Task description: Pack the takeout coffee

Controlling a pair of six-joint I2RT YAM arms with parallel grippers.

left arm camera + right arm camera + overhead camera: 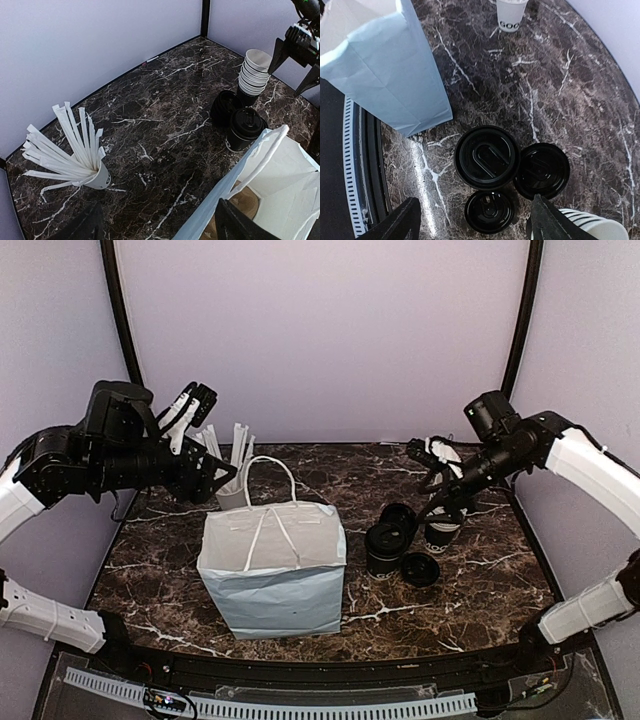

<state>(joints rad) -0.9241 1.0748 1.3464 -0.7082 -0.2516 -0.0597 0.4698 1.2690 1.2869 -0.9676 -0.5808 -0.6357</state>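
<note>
**Inspector:** Top view, report.
**Assistant:** The coffee (385,548) is standing upright on the desk (480,605), just right of the bag (272,575) and near the cup stack (442,515).
**Inspector:** Left wrist view?
**Assistant:** The left jaws are gaping wide and gripping nothing. They are hanging over the bag's open mouth, with the coffee sitting beyond the bag.
**Inspector:** Right wrist view?
**Assistant:** The right jaws are standing wide apart and empty, hanging above the coffee. Two loose lids (489,211) are lying just beside it.
</note>
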